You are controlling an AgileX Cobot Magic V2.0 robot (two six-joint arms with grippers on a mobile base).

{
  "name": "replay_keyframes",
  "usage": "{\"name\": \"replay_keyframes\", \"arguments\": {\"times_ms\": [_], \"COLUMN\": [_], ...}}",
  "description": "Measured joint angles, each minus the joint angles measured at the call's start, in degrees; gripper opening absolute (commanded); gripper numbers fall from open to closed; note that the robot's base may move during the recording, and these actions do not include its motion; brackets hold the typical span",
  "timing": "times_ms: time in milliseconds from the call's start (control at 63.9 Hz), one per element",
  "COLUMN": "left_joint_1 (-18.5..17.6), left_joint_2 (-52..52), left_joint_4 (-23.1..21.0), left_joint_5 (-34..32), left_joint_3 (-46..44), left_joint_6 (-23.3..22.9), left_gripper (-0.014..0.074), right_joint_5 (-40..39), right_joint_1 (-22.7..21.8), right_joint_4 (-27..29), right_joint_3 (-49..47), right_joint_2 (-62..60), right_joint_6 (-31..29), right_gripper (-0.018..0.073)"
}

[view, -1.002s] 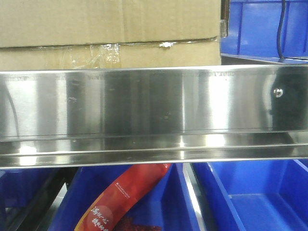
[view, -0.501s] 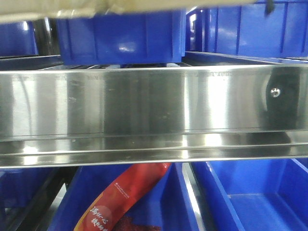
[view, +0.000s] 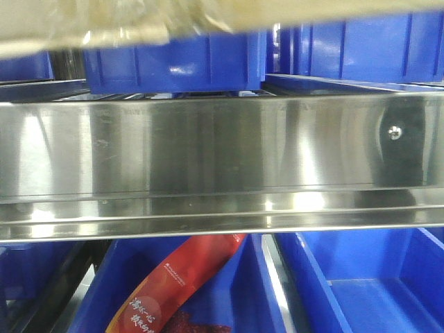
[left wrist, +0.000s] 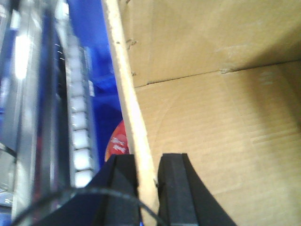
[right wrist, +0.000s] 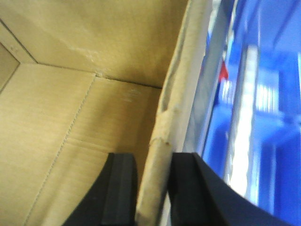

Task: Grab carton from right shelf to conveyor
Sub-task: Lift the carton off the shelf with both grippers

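Observation:
Only the taped underside of the brown carton (view: 139,21) shows along the top edge of the front view. It hangs above the right shelf's steel front rail (view: 208,146) and is clear of it. In the left wrist view my left gripper (left wrist: 147,160) is shut on the carton's (left wrist: 211,117) side wall, one finger inside and one outside. My right gripper (right wrist: 154,160) pinches the opposite wall of the carton (right wrist: 70,94) the same way. The conveyor is out of view.
Blue plastic bins (view: 173,62) stand on the shelf behind where the carton hangs. More blue bins (view: 361,284) sit on the level below, one with a red packet (view: 173,284) in it. A small screw head (view: 395,130) marks the rail's right end.
The carton has risen off the shelf. It filled the space behind the rail earlier; now only its underside shows, and the blue bins behind are uncovered.

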Motion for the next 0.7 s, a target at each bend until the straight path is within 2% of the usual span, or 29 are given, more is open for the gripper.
{"name": "replay_keyframes", "arguments": {"times_ms": [705], "left_joint_1": [-0.3], "left_joint_2": [-0.1], "left_joint_4": [0.3], "left_joint_5": [0.0], "left_joint_3": [0.1], "left_joint_6": [-0.1], "left_gripper": [-0.0006], "right_joint_5": [-2.0], "right_joint_1": [0.0], "right_joint_4": [-0.1], "right_joint_3": [1.3], "right_joint_2": [-1.0], "right_joint_6": [0.2], "right_gripper": [-0.0061]}}
